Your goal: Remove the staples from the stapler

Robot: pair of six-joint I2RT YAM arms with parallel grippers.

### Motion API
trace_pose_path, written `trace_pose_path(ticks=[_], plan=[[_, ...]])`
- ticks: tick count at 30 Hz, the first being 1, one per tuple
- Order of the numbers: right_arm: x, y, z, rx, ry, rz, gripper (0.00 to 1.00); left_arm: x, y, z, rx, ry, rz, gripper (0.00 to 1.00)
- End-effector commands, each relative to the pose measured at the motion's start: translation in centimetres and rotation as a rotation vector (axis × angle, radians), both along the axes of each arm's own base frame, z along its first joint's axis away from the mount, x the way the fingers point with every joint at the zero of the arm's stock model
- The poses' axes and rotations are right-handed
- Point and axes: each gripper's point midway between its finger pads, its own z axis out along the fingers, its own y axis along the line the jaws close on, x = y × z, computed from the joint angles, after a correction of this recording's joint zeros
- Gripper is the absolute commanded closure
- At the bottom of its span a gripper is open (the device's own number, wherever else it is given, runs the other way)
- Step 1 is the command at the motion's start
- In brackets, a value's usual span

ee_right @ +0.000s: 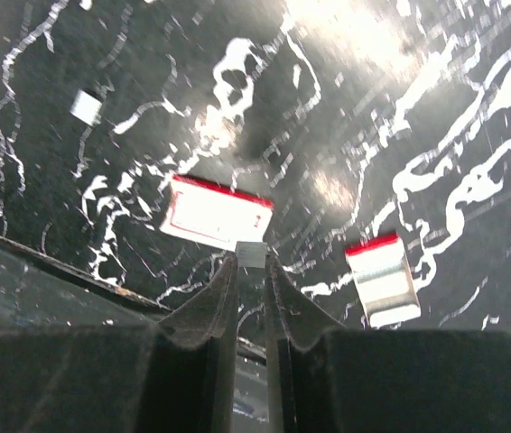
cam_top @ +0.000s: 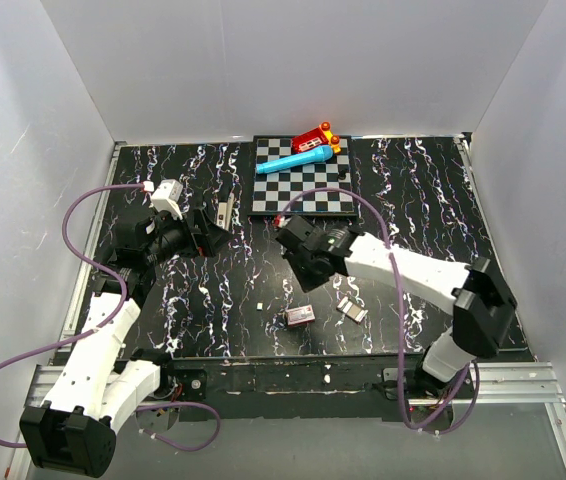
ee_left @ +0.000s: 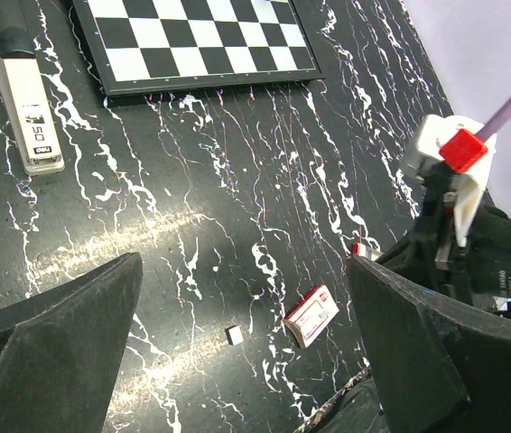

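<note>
The stapler (cam_top: pixel 225 210), slim and cream-white with a black end and a silvery strip, lies on the black marbled table just left of the chessboard; it also shows in the left wrist view (ee_left: pixel 26 99). My left gripper (cam_top: pixel 211 240) (ee_left: pixel 242 298) is wide open and empty, above the table near the stapler. My right gripper (cam_top: pixel 301 268) (ee_right: pixel 252 262) is shut on a small silvery strip of staples (ee_right: pixel 251 253), held above the table. It hovers over the pink-and-white box (ee_right: pixel 216 213).
The pink-and-white box (cam_top: pixel 300 317) (ee_left: pixel 311 316) and its open tray (cam_top: pixel 352 311) (ee_right: pixel 382 281) lie near the front edge. A tiny staple piece (ee_left: pixel 234 335) (ee_right: pixel 85 106) lies loose. A chessboard (cam_top: pixel 303 190) (ee_left: pixel 192 41) with a blue toy (cam_top: pixel 298 160) and a red toy (cam_top: pixel 319 137) is at the back.
</note>
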Motion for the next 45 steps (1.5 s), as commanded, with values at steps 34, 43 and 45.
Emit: trace_pose_path(ticks=[34, 43, 45], plan=[[-2.2, -13.4, -4.3, 0.01, -0.018, -1.061, 0.9, -0.9, -0.9, 0.9, -0.014, -0.029, -0.043, 0.02], [-2.5, -13.9, -5.6, -0.009, -0.005, -1.12, 0.86, -0.9, -1.2, 0.8, -0.012, -0.022, -0.054, 0.02], [-2.5, -13.9, -5.8, -0.007, -0.004, -1.124, 0.85, -0.9, -1.2, 0.8, -0.012, -0.022, -0.054, 0.02]])
